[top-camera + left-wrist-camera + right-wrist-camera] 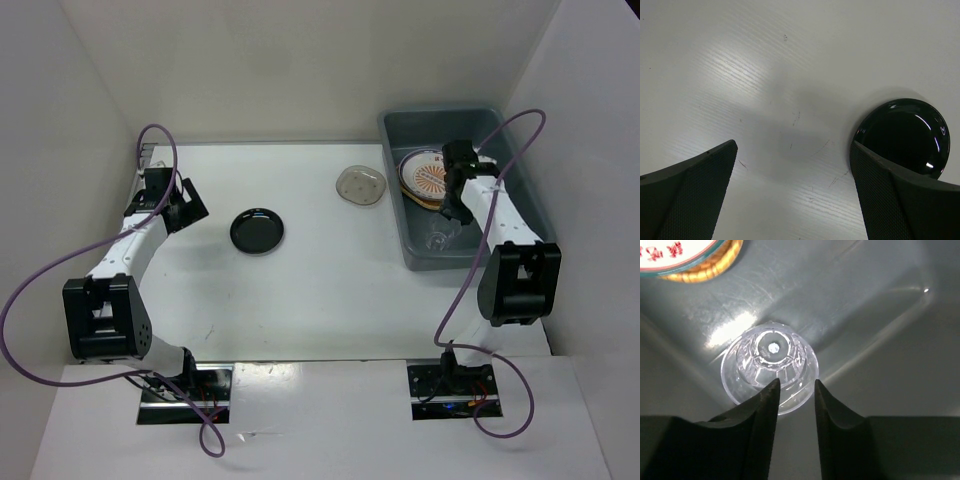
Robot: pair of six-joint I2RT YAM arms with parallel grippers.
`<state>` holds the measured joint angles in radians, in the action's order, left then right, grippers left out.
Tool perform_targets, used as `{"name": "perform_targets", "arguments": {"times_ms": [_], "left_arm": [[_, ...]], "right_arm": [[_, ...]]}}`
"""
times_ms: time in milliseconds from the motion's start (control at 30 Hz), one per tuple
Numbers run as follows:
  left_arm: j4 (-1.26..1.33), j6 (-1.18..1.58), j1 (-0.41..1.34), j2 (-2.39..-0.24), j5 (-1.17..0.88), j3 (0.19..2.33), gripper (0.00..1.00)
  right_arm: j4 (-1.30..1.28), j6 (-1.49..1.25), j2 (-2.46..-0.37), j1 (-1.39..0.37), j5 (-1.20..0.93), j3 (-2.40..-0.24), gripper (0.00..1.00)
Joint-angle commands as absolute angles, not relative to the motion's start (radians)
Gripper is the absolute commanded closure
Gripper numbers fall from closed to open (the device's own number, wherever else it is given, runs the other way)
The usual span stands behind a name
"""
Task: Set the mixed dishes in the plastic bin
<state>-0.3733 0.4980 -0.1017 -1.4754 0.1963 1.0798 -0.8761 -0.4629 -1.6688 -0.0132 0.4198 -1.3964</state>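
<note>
Grey-blue plastic bin [440,113] holds sunburst plate [425,172], clear cup [770,365]. Black dish [257,231], smoky dish [361,185] remain on counter [320,290]. Left hand [792,165] released, empty. Right hand [794,390] astride cup rim, cannot tell grip.

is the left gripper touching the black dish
Apart. The top external view shows bare white table between the left gripper and the small black dish.
</note>
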Motion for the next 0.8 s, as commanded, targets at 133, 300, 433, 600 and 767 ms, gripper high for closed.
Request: {"name": "perform_targets", "arguments": {"times_ms": [133,300,433,600,767], "left_arm": [[-0.342,0.482,-0.106,-1.48,0.179,1.086,0.0],[-0.333,0.482,-0.106,-1.48,0.15,1.086,0.0],[-0.324,0.482,-0.106,-1.471,0.15,1.077,0.0],[-0.324,0.482,-0.106,-1.453,0.141,1.068,0.0],[-0.314,0.491,-0.106,-1.453,0.121,1.068,0.0]], "right_arm": [[-0.845,-0.46,-1.479,-0.049,0.346,-1.577,0.49],[-0.793,-0.469,-1.488,-0.236,0.212,-1.689,0.44],[-0.747,-0.443,-1.606,-0.377,0.202,-1.712,0.41],[-0.721,-0.322,-1.81,-0.495,0.251,-1.794,0.4],[-0.717,-0.216,-1.957,-0.538,0.382,-1.894,0.4]]}}
